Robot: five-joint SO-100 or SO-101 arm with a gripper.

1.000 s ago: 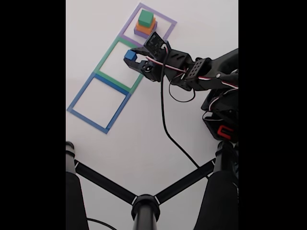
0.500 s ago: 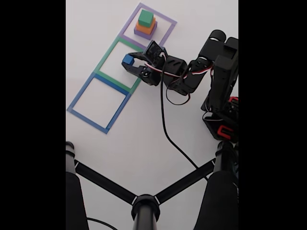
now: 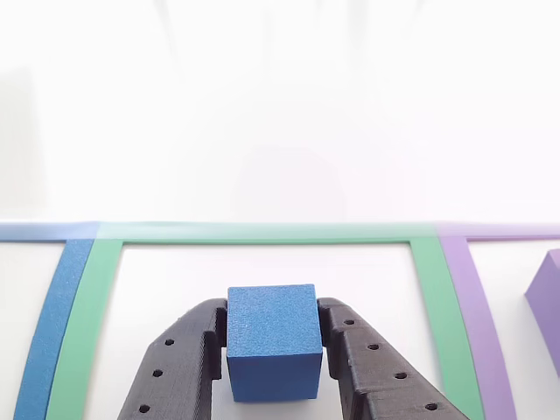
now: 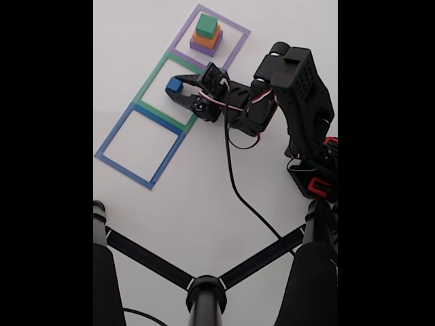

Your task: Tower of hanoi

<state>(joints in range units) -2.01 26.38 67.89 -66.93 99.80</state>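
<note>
A: End effector (image 3: 271, 350) — pinching or spread?

B: Pinching. Black fingers (image 3: 179, 363) pressing on both side faces of the blue cube (image 3: 272, 341), seen close up in the other view. Gripping the same cube (image 4: 174, 85) in the fixed view, end effector (image 4: 178, 89) reaching in from the right.

A: Sitting where, that cube?

B: Inside the green tape outline (image 3: 262, 233) in the other view. Inside the middle square (image 4: 165, 90) of the three in the fixed view, near its middle. Touching the white desk (image 4: 204, 176) or hovering just above it — hard to tell from either view.

A: And the other blocks?

B: Stacking up inside the purple tape outline (image 4: 210, 34) at the top of the fixed view: purple block (image 4: 202, 47) lowest, orange block (image 4: 207, 37) on it, green block (image 4: 206, 26) topmost. Well apart from the blue cube. Showing only a purple corner (image 3: 547, 293) at the right edge of the other view, beyond the purple tape strip (image 3: 477, 306).

A: Third square?

B: Blue tape outline (image 4: 139, 146), lying lower left in the fixed view, adjoining the green one. Appearing as a blue strip (image 3: 54, 324) left of the green tape in the other view.

A: Anything else around?

B: Black cable (image 4: 234, 183) trailing down from the arm across the desk; black stand legs (image 4: 204, 288) spreading along the bottom of the fixed view.
</note>
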